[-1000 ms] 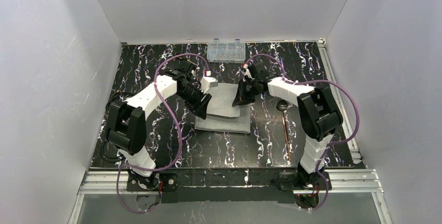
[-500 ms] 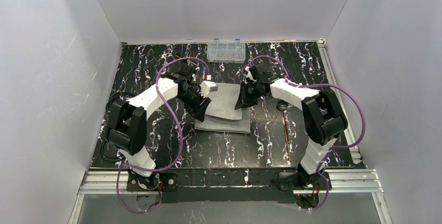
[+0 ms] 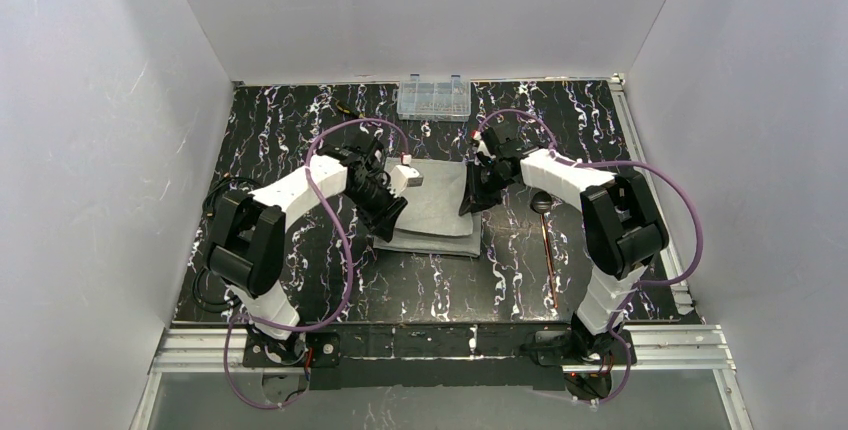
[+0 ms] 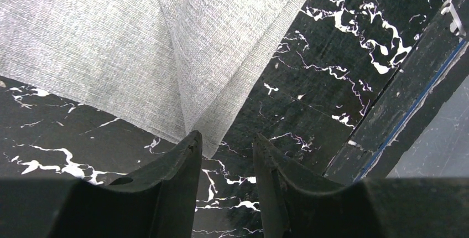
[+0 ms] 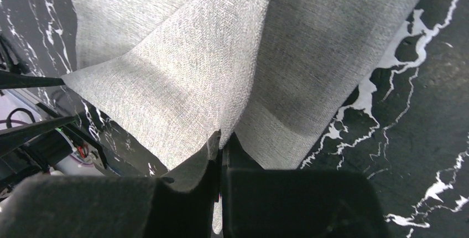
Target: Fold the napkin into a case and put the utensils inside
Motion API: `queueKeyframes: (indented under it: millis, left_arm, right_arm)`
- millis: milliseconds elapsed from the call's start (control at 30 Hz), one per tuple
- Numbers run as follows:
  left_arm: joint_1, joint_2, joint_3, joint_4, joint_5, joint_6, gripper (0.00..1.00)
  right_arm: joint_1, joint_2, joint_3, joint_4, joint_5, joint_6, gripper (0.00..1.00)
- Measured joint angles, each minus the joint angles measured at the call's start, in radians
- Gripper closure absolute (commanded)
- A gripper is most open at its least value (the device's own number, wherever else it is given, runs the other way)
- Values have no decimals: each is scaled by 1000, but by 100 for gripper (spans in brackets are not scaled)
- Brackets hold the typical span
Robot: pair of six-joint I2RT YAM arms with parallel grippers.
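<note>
Top external: shows one light-grey layered napkin [image 3: 440,212], one copper spoon [image 3: 541,202]; right pincer [image 5: 221,138] clamped on napkin edge, left pincer [image 4: 227,138] apart

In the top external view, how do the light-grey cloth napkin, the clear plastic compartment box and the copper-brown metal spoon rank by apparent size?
1. light-grey cloth napkin
2. clear plastic compartment box
3. copper-brown metal spoon: longer than the box but far thinner, so smaller in area.
</note>
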Motion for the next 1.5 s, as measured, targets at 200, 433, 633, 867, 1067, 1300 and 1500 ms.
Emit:
queueKeyframes:
  millis: [200, 433, 633, 867, 1067, 1300, 1500]
  left_arm:
    - [-6, 0, 0, -27, 14, 31, 63]
    - [-6, 53, 84, -172, 114, 66, 62]
    - [-6, 61, 172, -217, 162, 46, 63]
    - [-10, 66, 167, -152, 165, -8, 65]
    - [-11, 93, 60, -94, 117, 2, 66]
    - [-11, 112, 24, -51, 55, 15, 67]
    - [-11, 112, 24, -32, 26, 19, 67]
  right_arm:
    - [-4, -3, 10, -43, 24, -21, 89]
    - [-4, -23, 9, -63, 37, -28, 89]
    - [-4, -70, -35, -35, 51, -28, 88]
    - [-4, -76, -90, 10, 54, -11, 88]
    - [-4, -76, -99, 21, 58, -2, 88]
    - [-4, -76, -121, 47, 73, 5, 74]
    - [-6, -76, -143, 29, 108, 0, 57]
